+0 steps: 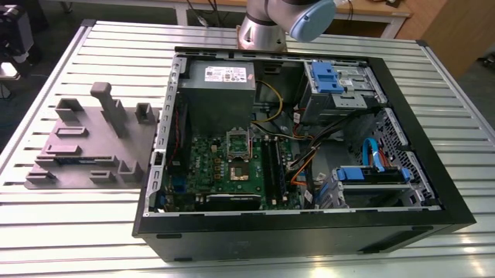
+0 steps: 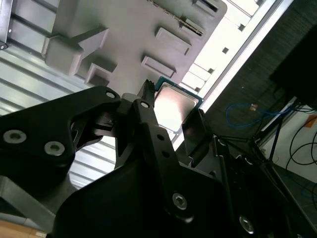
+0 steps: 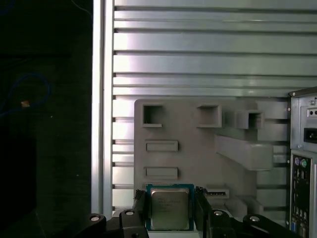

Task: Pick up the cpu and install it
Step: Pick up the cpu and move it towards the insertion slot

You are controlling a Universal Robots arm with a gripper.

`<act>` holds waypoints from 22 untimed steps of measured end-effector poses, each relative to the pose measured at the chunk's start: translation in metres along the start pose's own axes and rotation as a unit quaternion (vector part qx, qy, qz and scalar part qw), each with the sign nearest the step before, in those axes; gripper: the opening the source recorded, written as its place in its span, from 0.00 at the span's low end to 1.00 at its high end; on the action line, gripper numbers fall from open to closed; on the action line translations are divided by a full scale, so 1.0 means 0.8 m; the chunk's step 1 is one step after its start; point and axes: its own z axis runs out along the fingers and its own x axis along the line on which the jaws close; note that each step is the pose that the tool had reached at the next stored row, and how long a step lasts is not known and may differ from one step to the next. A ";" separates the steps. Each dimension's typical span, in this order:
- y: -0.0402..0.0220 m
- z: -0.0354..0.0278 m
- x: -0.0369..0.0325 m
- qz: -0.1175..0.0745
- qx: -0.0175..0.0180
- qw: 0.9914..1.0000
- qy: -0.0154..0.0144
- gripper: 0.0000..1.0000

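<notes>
One cpu clamped between two gripper fingers, held well off the table.

One slatted metal table [image 1: 69, 231] carries one open computer case [image 1: 309, 234] and one grey moulded fixture [image 1: 85, 145]. The exterior view takes in the case's inside, with its green motherboard [image 1: 232, 168], and one arm [image 1: 275, 23] rising behind the case. Both wrist views look along the gripper [image 3: 170, 194] to the fixture, which lies well beyond it, with a corner of the case off to one side. The gripper is partly open. Its two dark fingers [image 3: 140, 208] press opposite edges of the single cpu [image 3: 169, 208], whose silver top faces the cameras.
</notes>
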 end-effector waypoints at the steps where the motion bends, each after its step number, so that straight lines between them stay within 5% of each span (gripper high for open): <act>1: 0.0000 -0.0022 0.0000 0.000 0.000 1.000 0.000 0.47; 6: 0.0001 -0.0135 -0.0002 0.000 0.001 1.000 0.000 0.47; 22: 0.0002 -0.0149 -0.0025 0.000 0.001 1.000 0.000 0.47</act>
